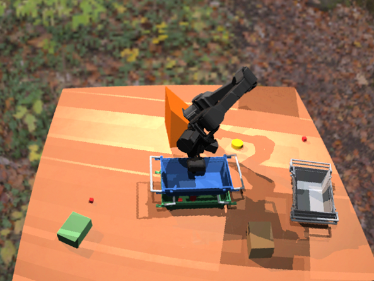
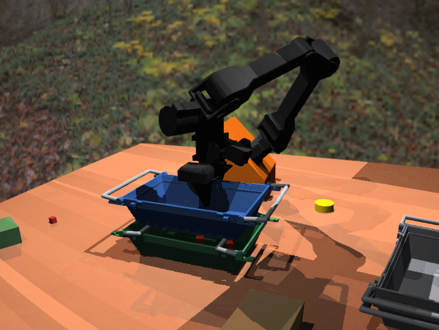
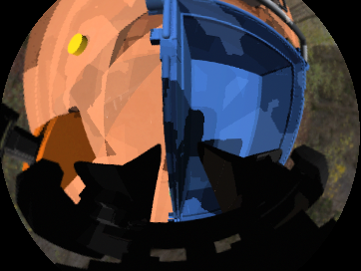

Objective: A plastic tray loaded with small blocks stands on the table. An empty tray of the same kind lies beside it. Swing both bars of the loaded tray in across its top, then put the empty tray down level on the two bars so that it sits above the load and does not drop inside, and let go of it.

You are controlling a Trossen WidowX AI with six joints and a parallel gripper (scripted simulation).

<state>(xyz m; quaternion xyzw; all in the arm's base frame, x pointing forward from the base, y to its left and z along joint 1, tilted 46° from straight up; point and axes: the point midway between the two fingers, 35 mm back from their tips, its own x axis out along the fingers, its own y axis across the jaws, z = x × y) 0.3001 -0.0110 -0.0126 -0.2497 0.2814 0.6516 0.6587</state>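
The green loaded tray stands mid-table with small red blocks inside. Its wire bars lie in across its top. The blue empty tray sits on them, above the load, and its own bars are swung out over its ends. My gripper reaches down over the blue tray's back wall. Its fingers stand apart, one on each side of that wall, not clamping it.
An orange wedge stands just behind the trays. A yellow disc, a grey tray, a tan box, a green block and two loose red cubes lie around.
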